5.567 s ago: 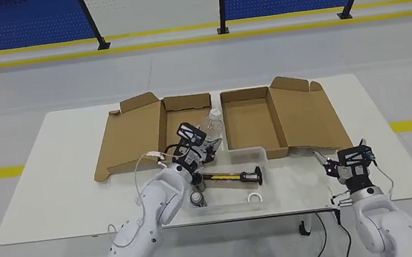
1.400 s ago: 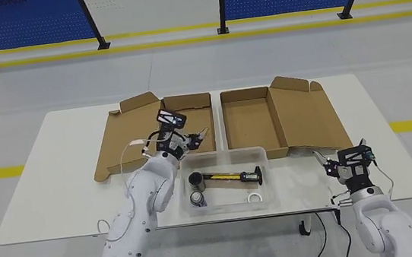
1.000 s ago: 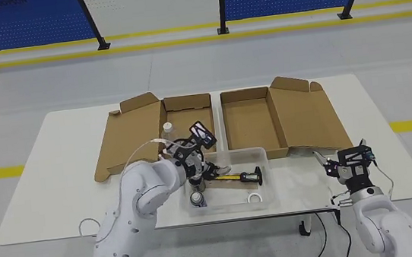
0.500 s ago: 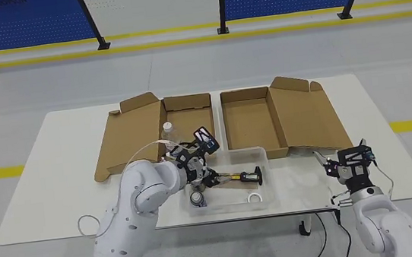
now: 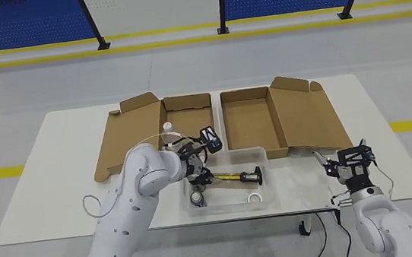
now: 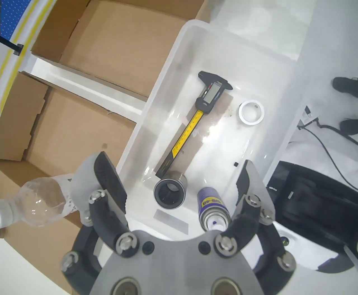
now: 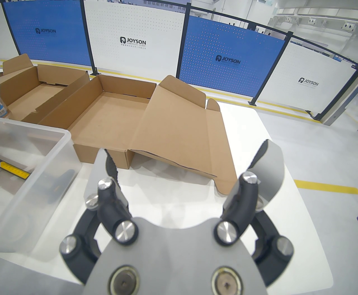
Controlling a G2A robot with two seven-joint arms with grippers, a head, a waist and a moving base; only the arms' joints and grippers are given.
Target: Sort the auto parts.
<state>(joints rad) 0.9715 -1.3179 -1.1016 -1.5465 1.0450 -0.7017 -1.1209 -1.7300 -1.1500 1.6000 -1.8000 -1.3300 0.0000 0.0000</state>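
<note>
Top view: high up, looking down at the whole table from far. Left wrist view: right behind the left gripper, close, facing down into the clear bin. Right wrist view: low behind the right gripper, facing across the table. Shared by all three: the bin and the cardboard boxes.

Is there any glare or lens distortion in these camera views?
Left wrist view: light glares off the bin floor beside the caliper. Right wrist view: fence posts fan outward at the top. Top view: even light, table edges straight.
</note>
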